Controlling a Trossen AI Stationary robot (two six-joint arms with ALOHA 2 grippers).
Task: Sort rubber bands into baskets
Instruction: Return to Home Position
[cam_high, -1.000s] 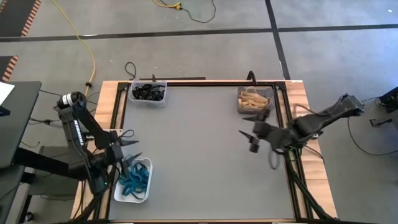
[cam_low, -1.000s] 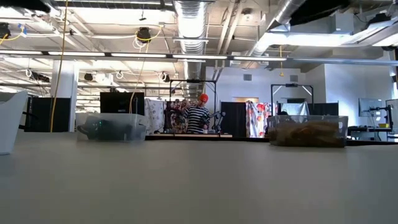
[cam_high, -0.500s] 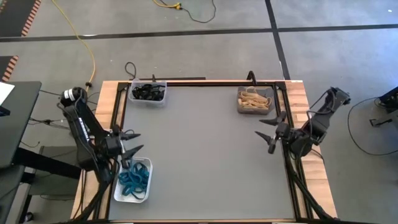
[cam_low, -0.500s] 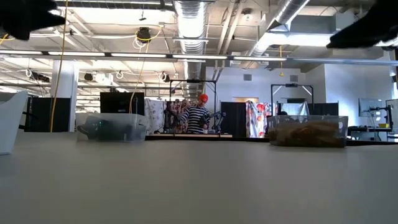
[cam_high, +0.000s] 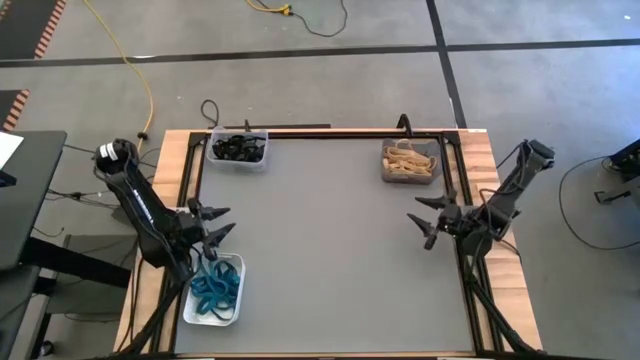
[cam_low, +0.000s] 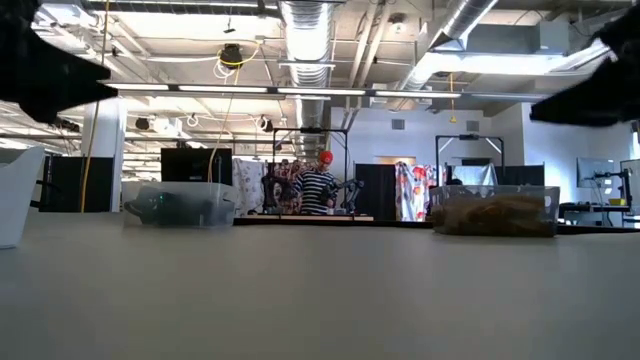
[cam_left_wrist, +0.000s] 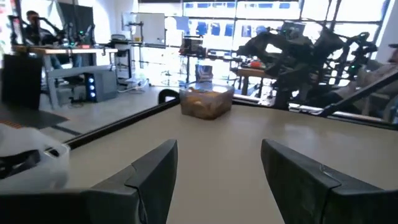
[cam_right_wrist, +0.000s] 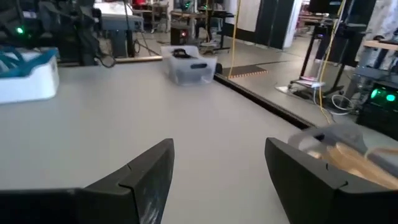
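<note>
Three baskets stand on the grey table. The clear one (cam_high: 238, 148) at the far left holds black rubber bands. The dark grey one (cam_high: 408, 162) at the far right holds tan bands. The white one (cam_high: 215, 288) at the near left holds teal bands (cam_high: 212, 290). My left gripper (cam_high: 222, 220) hangs open at the table's left edge, just beyond the white basket, pointing level toward the right. My right gripper (cam_high: 420, 220) hangs open at the right edge, pointing level toward the left. Nothing is between either pair of fingers (cam_left_wrist: 219, 144) (cam_right_wrist: 219, 142).
A black frame rail (cam_high: 330, 133) runs round the table top. The wide middle of the grey table (cam_high: 330, 250) lies between the two grippers. A yellow cable (cam_high: 140, 80) lies on the floor beyond the table. A person (cam_low: 318, 188) stands far off in the room.
Both grippers have come down toward the table and now show in the low view's upper corners. The left one has moved off the white basket toward the far edge. The right one has drawn back toward the right edge. Both wrists have rolled and both grippers stay open.
</note>
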